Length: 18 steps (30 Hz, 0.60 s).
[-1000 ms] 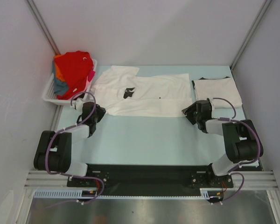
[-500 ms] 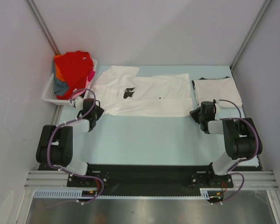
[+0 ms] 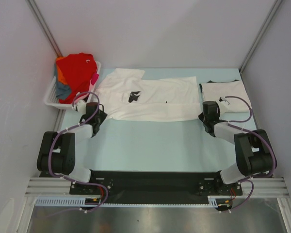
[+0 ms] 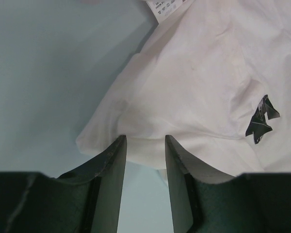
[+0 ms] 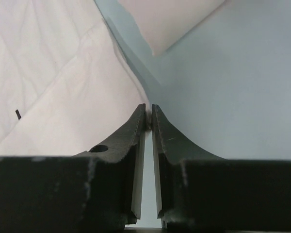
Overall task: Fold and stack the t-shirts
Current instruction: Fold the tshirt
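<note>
A white t-shirt (image 3: 155,97) with a small black chest print lies folded lengthwise across the back of the table. My left gripper (image 3: 95,115) is at its near left corner. In the left wrist view this gripper (image 4: 144,141) is open, and the shirt's (image 4: 199,82) hem lies between the fingertips. My right gripper (image 3: 206,114) is at the shirt's near right corner. In the right wrist view its (image 5: 149,116) tips are pinched together on the edge of the cloth (image 5: 63,97). A folded off-white t-shirt (image 3: 226,94) lies at the back right, apart from the right gripper.
A white slatted basket (image 3: 51,99) stands at the back left, holding a red t-shirt (image 3: 76,70) on top of orange, blue-grey and pink cloth. Grey walls close in both sides and the back. The folded shirt's corner (image 5: 165,19) shows beyond the right fingers.
My right gripper has moved right and forward to the white shirt's right corner, and its jaws have closed. My left gripper has crept forward to the left corner.
</note>
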Each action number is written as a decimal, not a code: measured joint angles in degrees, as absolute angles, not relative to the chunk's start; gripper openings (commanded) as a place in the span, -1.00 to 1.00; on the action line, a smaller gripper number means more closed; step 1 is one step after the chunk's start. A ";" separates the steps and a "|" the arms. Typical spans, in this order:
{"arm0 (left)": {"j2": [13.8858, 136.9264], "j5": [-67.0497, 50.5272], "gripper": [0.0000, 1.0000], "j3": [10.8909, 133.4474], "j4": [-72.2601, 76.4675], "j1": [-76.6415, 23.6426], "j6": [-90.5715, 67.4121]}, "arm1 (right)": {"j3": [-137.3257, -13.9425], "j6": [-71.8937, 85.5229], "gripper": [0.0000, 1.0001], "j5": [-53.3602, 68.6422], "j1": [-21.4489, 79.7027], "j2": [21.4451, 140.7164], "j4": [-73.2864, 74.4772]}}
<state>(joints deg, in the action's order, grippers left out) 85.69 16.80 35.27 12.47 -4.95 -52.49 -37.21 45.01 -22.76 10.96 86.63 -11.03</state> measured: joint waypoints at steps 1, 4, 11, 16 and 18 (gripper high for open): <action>85.69 16.80 -0.16 35.27 12.43 -4.95 -52.42 | -37.52 44.91 -0.72 -23.88 11.27 86.28 -10.46; 85.41 16.75 -0.16 35.20 12.27 -4.93 -52.40 | -37.54 44.91 -0.68 -25.67 11.97 85.25 -8.27; 80.42 16.78 -0.16 33.61 11.99 -4.89 -51.81 | -36.27 44.58 -0.19 -24.12 11.33 84.64 -7.22; 75.88 16.69 -0.14 32.97 11.88 -4.91 -50.92 | -34.98 44.53 -0.13 -20.14 11.25 84.55 -8.86; 74.46 16.34 -0.13 32.77 11.86 -4.91 -50.68 | -34.44 44.56 -0.09 -18.63 11.27 84.47 -9.65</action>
